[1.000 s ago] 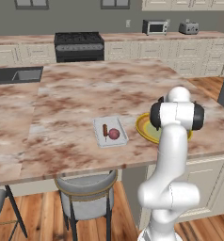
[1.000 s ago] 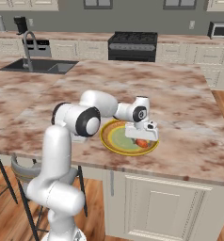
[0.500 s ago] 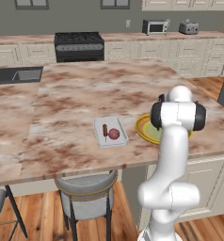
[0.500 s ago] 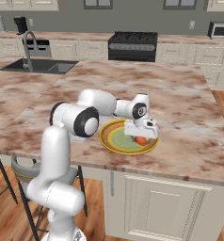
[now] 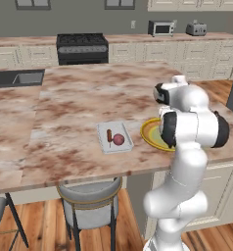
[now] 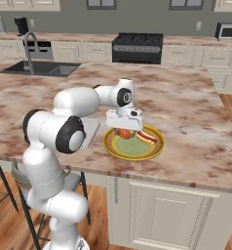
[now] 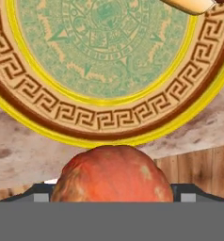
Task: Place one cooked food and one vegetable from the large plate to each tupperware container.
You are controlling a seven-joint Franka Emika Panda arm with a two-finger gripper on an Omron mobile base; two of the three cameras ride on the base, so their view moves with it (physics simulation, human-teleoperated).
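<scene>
My gripper point(image 6: 123, 130) hangs over the left rim of the large plate point(image 6: 133, 152), shut on a round red-orange vegetable point(image 6: 124, 134). Through the hand camera the vegetable point(image 7: 111, 172) bulges between the finger tips, with the gripper point(image 7: 111, 196) above the plate's near rim point(image 7: 100, 120). A hot dog point(image 6: 146, 136) lies on the right side of the plate, its end showing at the hand view's top point(image 7: 189, 4). Left of the plate point(image 5: 149, 133) sits a tupperware container point(image 5: 114, 138) holding a brown sausage point(image 5: 109, 136) and a red round vegetable point(image 5: 118, 139). That container point(image 6: 91, 132) is partly hidden behind my arm.
The plate lies close to the island's front edge point(image 6: 152, 178). A stool point(image 5: 89, 196) stands under the overhang. A sink point(image 6: 40, 68) is set into the far left counter and a stove point(image 6: 137, 46) stands against the back wall. Bare marble stretches behind the container point(image 5: 89, 93).
The gripper has swung left across the plate, from its right part to its left rim, with the red-orange vegetable going along. The hot dog and the container stay put.
</scene>
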